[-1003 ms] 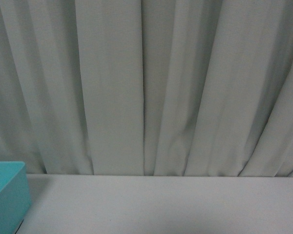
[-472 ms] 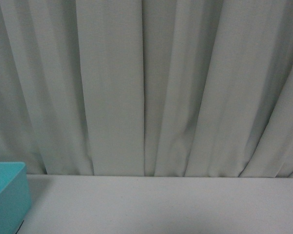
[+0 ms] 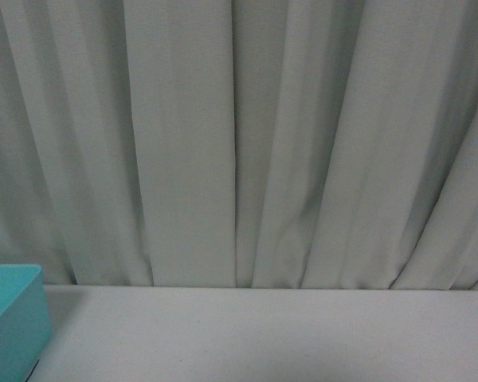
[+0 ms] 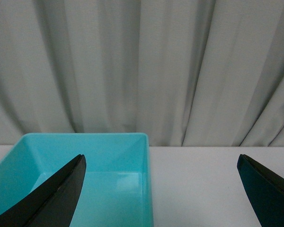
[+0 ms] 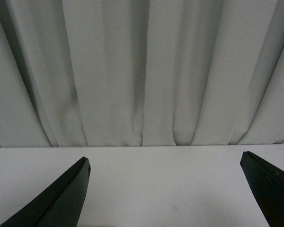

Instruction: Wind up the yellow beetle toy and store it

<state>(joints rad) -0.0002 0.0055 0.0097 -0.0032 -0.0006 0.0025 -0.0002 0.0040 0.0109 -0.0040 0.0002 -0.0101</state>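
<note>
Gaping wide, the left gripper (image 4: 161,157) grasps nothing; one of its sides hangs over the open teal box (image 4: 61,146), the other over the white table (image 4: 203,179). The right gripper (image 5: 164,156) is spread just as wide, also empty, above the tabletop. The box seems to stand at the table's left end. A grey curtain (image 3: 239,143) hangs behind. The yellow beetle toy shows in no view, so its place cannot be told.
</note>
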